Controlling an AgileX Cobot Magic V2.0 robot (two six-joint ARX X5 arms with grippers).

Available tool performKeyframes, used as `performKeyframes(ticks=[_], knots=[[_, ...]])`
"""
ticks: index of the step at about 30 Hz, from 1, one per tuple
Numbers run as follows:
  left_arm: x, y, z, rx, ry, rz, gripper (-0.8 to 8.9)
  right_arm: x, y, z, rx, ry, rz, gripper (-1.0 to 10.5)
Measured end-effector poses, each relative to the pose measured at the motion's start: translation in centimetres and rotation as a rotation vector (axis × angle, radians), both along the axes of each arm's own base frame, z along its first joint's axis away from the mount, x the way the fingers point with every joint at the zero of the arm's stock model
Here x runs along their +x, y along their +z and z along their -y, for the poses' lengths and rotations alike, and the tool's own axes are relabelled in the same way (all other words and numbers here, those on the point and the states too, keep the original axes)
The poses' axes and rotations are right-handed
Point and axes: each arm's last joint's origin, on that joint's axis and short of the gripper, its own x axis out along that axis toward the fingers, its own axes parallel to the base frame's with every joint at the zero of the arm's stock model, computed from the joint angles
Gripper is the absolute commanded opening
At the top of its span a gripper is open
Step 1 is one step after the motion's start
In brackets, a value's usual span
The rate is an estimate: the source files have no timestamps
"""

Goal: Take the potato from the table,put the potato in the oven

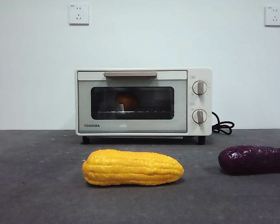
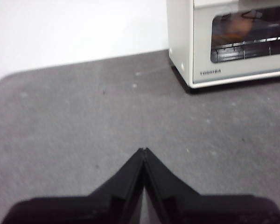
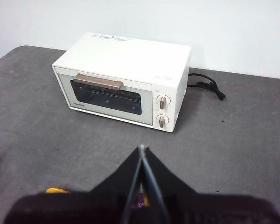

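Nearest, the corn (image 1: 132,167) lies on the table (image 1: 37,186), a purple sweet potato (image 1: 254,159) at its 3 o'clock. Behind, the oven (image 1: 143,101) is shut; the potato (image 1: 126,101), a dim orange-brown lump, sits inside on the rack. Both the left gripper (image 2: 144,150) and the right gripper (image 3: 142,148) have jaws pressed together, holding nothing.

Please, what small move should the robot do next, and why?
Probably none but staying clear: the potato already sits on the rack inside the oven, seen through its closed door. Left gripper and right gripper are shut, holding nothing, above the table.
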Motion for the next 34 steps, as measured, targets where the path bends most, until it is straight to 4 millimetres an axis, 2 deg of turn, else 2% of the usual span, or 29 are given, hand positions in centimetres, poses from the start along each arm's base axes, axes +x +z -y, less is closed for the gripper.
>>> performKeyframes(ticks=[3,34], knots=[[-0.19,-0.75,-0.01,-0.036,0.01,-0.01,-0.04,0.0,0.0,0.0,0.0,0.0,0.0,0.0],[-0.52,-0.97,-0.07,-0.057,0.032,-0.024,-0.04,0.0,0.0,0.0,0.0,0.0,0.0,0.0]])
